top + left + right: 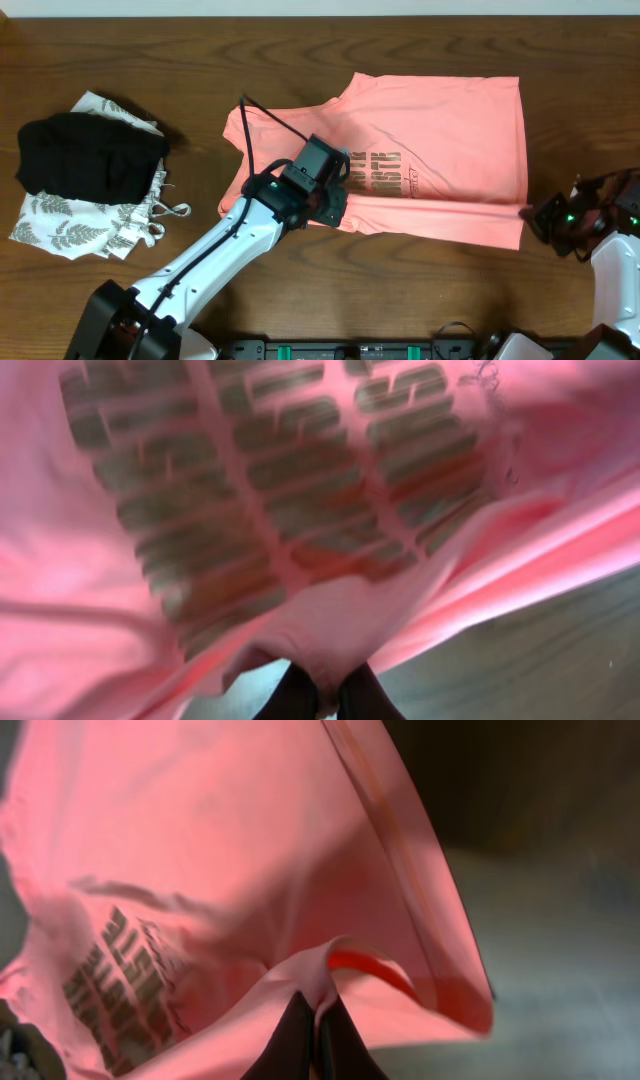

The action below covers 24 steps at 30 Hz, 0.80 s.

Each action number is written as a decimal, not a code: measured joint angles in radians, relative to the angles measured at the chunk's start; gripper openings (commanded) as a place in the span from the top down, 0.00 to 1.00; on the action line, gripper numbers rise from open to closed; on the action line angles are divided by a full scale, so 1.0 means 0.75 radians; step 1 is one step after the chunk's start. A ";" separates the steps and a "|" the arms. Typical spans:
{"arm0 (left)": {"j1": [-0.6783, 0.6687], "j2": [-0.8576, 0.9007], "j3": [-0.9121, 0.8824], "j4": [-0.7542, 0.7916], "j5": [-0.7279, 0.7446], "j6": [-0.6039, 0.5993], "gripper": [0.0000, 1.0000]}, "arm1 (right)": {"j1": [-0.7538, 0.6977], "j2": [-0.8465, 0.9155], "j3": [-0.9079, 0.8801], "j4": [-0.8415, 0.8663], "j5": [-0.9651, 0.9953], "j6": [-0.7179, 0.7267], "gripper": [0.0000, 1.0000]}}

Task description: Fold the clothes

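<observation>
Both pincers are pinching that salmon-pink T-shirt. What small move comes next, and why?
Probably lower both together, laying that lifted edge down: the left pincer and right pincer each grip the near edge of the salmon-pink short-sleeved T-shirt, which otherwise lies spread flat.

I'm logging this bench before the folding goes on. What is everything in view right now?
T-shirt: one, salmon pink with bronze lettering, spread over the middle and right of the table.
black garment: one, black, folded, at the left, lying on the white garment.
white garment: one, white with grey leaf print, at the left, under the black garment.
table: one, dark brown wood, under everything.
left arm: one, white and black, reaching from the near edge to the T-shirt's near left part.
right arm: one, white and black, at the T-shirt's near right corner.
left fingers: two, black, shut on the T-shirt.
right fingers: two, black, shut on the T-shirt.
</observation>
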 measured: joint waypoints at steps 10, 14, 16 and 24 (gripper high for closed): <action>0.008 0.043 0.001 0.173 -0.005 0.204 0.91 | 0.058 0.089 0.001 0.272 -0.078 0.005 0.99; 0.008 0.152 0.001 0.210 -0.008 0.249 0.90 | 0.083 0.134 0.001 0.377 -0.081 0.016 0.99; 0.008 0.205 0.001 0.231 -0.011 0.258 0.88 | 0.094 0.146 0.001 0.417 -0.080 0.026 0.99; 0.021 0.255 0.001 0.275 -0.122 0.291 0.54 | 0.104 0.155 0.001 0.463 -0.052 0.071 0.83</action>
